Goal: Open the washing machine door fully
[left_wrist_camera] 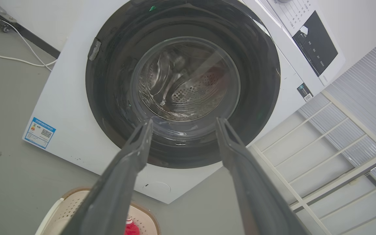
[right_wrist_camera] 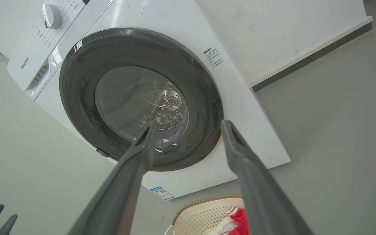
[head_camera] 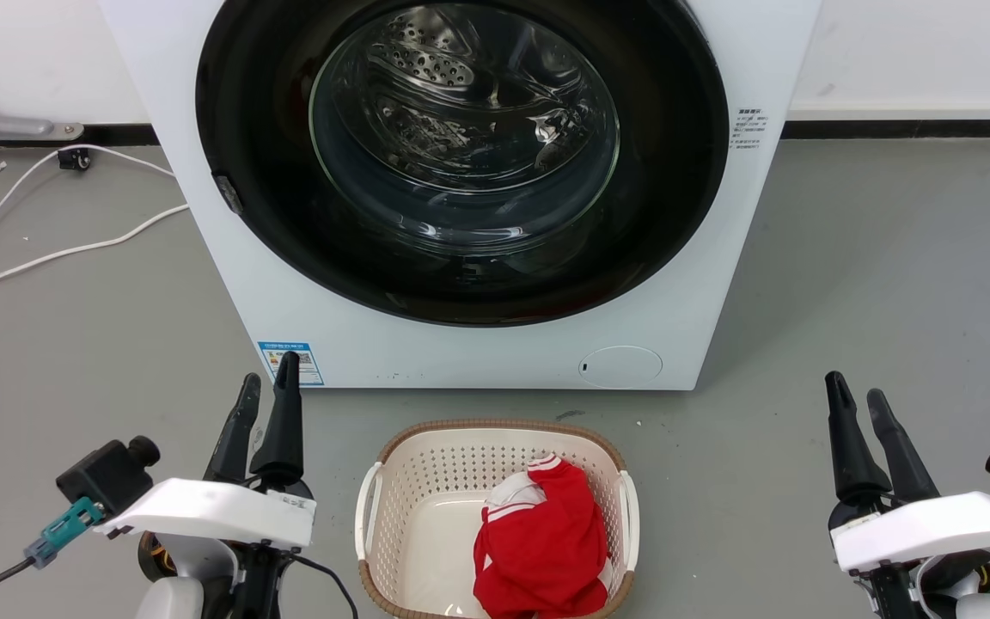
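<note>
My left gripper [head_camera: 267, 385] has its two fingers a little apart and holds nothing. My right gripper [head_camera: 854, 394] is the same, touching nothing. The washing machine door [head_camera: 478, 155] is big, round and shiny black with a clear glass middle. It sits shut, flat on the front of the white washing machine [head_camera: 461, 352]. Both my arms are low in front of the washing machine, well apart from it, fingers pointing at it. A basket [head_camera: 435, 481] with a red cloth [head_camera: 546, 533] sits just in front of the washing machine.
</note>
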{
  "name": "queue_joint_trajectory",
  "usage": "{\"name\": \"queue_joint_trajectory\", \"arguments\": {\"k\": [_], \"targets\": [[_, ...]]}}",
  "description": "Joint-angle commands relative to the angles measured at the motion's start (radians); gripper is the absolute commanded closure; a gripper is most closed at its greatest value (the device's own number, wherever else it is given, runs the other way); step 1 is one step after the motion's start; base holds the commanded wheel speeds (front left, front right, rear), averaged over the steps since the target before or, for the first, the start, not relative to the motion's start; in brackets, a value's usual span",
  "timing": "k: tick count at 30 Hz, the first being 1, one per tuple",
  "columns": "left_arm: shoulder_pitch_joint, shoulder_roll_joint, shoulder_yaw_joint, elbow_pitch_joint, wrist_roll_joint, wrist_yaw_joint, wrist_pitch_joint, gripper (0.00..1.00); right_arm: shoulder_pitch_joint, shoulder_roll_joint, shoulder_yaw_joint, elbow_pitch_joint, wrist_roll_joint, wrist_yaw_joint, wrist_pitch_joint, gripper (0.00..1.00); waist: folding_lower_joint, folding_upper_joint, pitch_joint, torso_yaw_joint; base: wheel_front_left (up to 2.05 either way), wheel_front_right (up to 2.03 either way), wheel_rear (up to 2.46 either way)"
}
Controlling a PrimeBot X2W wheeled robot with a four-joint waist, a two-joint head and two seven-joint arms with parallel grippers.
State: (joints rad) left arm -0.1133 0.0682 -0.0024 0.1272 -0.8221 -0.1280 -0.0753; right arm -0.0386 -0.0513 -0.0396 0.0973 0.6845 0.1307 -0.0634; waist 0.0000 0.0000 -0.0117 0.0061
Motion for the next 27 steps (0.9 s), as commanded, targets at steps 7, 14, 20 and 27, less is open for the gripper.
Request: {"name": "queue_joint_trajectory", "arguments": {"k": [7,14,20,27], "targets": [[-0.03,0.018,-0.027,-0.005,0.138,0.007,-0.028,0.0,-0.002,-0.001,0.005,-0.011,-0.122,0.0,-0.02,0.0,0.0,0.0,-0.001,-0.002,0.0,0.0,0.0],[-0.031,0.03,-0.049,0.012,0.233,0.022,-0.049,0.0,-0.003,-0.001,0.007,-0.004,-0.218,0.0,-0.027,0.0,0.0,0.0,-0.003,-0.001,0.0,0.0,0.0],[-0.036,0.038,-0.066,0.019,0.303,0.031,-0.065,0.0,0.0,-0.001,0.005,-0.002,-0.289,0.0,-0.035,0.0,0.0,0.0,-0.004,-0.001,0.0,0.0,0.0],[-0.042,0.046,-0.081,0.028,0.375,0.042,-0.083,0.0,0.011,0.0,0.005,-0.005,-0.354,0.0,-0.044,0.0,0.0,0.0,-0.006,-0.002,0.0,0.0,0.0]]}}
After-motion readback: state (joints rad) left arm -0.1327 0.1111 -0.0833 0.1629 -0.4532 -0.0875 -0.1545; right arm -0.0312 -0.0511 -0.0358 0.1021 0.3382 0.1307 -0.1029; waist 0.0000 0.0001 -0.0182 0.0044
